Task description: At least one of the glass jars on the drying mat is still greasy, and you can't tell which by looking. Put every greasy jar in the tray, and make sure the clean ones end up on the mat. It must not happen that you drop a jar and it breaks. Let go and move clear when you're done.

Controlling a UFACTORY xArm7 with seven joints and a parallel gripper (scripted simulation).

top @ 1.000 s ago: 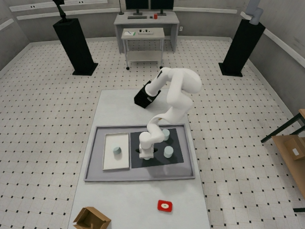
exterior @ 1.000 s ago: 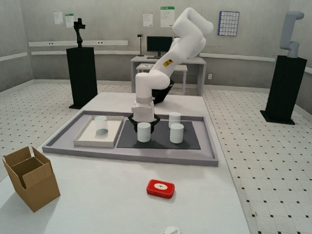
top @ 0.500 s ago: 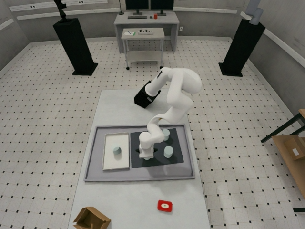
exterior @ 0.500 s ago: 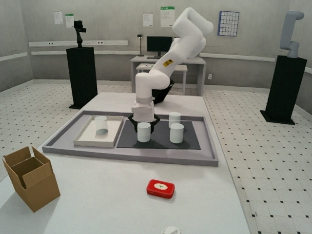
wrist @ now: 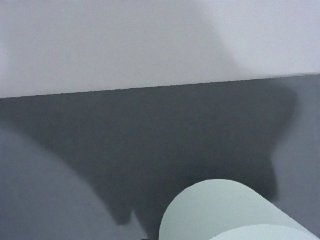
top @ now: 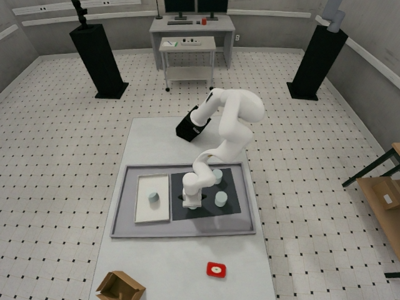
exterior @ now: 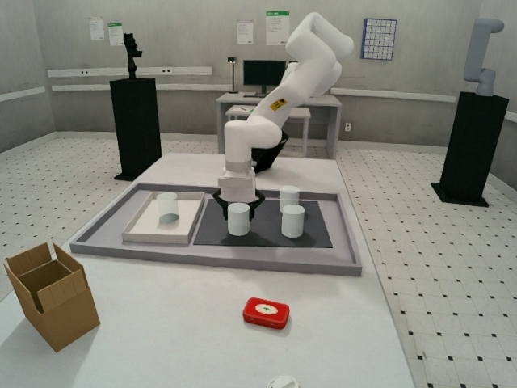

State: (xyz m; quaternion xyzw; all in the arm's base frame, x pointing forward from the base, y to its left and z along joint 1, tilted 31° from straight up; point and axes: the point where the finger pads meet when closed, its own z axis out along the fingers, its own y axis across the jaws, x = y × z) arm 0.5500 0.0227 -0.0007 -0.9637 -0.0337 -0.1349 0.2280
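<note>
A pale glass jar [exterior: 238, 220] [wrist: 225, 210] stands upright on the left part of the dark drying mat [top: 206, 211] [exterior: 266, 235] [wrist: 150, 140]. My gripper [top: 192, 202] [exterior: 238, 213] is lowered over it with its black fingers open on either side of the jar. Two more jars stand on the mat, one at the back [top: 217, 176] [exterior: 289, 195] and one at the right front [top: 220, 199] [exterior: 292, 221]. Another jar [top: 152, 195] [exterior: 167, 207] stands in the white tray [top: 142, 209] [exterior: 158, 238] left of the mat.
Mat and tray lie inside a grey rimmed board [top: 180, 227] [exterior: 208, 259]. A red tin [top: 215, 269] [exterior: 266, 312] lies on the table in front of it. An open cardboard box [top: 120, 286] [exterior: 52, 292] stands at the front left.
</note>
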